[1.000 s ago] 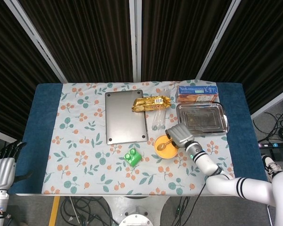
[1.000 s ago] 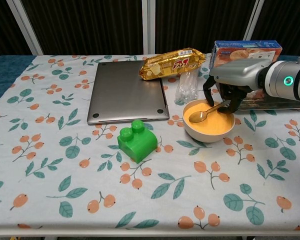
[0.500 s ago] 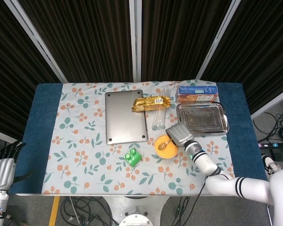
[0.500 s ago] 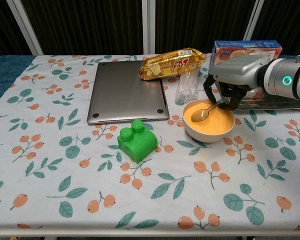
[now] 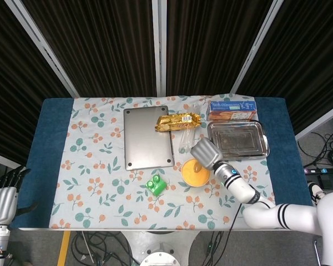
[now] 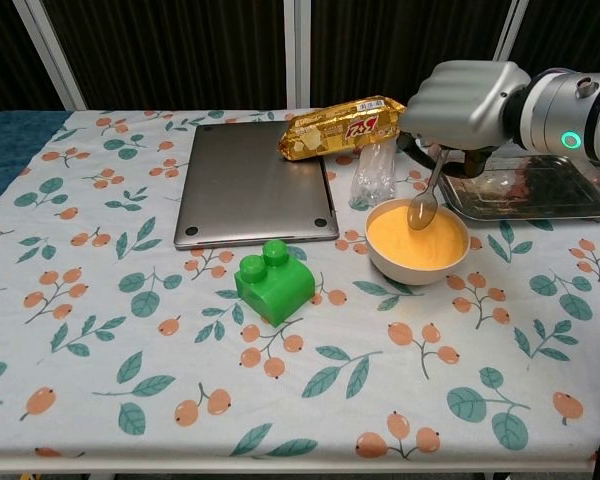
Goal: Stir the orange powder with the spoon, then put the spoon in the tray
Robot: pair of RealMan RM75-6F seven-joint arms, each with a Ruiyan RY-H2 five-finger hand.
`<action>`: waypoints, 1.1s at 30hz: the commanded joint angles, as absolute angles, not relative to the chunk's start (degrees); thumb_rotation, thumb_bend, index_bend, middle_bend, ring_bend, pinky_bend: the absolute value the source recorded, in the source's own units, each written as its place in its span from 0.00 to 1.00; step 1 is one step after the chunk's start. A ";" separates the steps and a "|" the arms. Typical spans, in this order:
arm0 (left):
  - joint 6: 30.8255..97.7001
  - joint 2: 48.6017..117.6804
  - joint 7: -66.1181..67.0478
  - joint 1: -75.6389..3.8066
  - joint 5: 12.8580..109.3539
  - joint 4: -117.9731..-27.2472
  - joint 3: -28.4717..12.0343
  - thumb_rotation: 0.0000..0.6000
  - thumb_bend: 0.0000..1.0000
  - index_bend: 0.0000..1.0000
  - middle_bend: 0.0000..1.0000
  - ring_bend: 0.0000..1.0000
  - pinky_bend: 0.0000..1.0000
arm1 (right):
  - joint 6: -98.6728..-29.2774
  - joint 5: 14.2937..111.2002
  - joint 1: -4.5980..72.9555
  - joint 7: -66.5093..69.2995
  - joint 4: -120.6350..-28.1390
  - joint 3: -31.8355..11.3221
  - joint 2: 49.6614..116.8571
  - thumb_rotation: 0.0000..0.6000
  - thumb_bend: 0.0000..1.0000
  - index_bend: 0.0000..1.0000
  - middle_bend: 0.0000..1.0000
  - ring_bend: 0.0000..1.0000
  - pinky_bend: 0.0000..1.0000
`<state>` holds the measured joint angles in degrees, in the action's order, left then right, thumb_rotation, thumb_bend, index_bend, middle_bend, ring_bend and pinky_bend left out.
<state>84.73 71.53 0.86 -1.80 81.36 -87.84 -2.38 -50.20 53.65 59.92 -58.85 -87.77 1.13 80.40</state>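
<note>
Chest view | right hand (image 6: 460,100) pinches spoon (image 6: 427,199) over bowl (image 6: 417,241) | tray (image 6: 540,192) seemingly just behind

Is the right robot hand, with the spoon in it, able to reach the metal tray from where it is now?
Probably yes. The right robot hand holds the spoon over the bowl, and the metal tray lies right beside it, with nothing standing between them.

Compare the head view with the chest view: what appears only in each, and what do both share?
Only the head view shows the left hand idle off the table's left corner, and the blue biscuit box. Only the chest view shows the spoon hanging steeply, bowl at the orange powder. Both show the right hand over the bowl, the tray, laptop and green block.
</note>
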 commanded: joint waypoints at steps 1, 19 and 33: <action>84.74 71.54 0.78 -1.80 81.35 -87.82 -2.41 1.00 0.01 0.21 0.18 0.12 0.15 | -51.72 55.03 61.65 -64.46 -86.62 3.06 80.92 1.00 0.42 0.75 1.00 0.98 1.00; 84.18 72.25 -0.36 -1.78 81.36 -86.83 -2.23 1.00 0.01 0.21 0.18 0.12 0.15 | -55.14 60.22 60.51 -73.02 -81.96 5.63 86.66 1.00 0.42 0.79 1.00 0.98 1.00; 84.36 72.82 -1.34 -1.43 81.55 -85.79 -2.00 1.00 0.01 0.21 0.18 0.12 0.15 | -56.47 62.58 58.35 -70.26 -85.17 4.47 87.64 1.00 0.42 0.80 1.00 0.98 1.00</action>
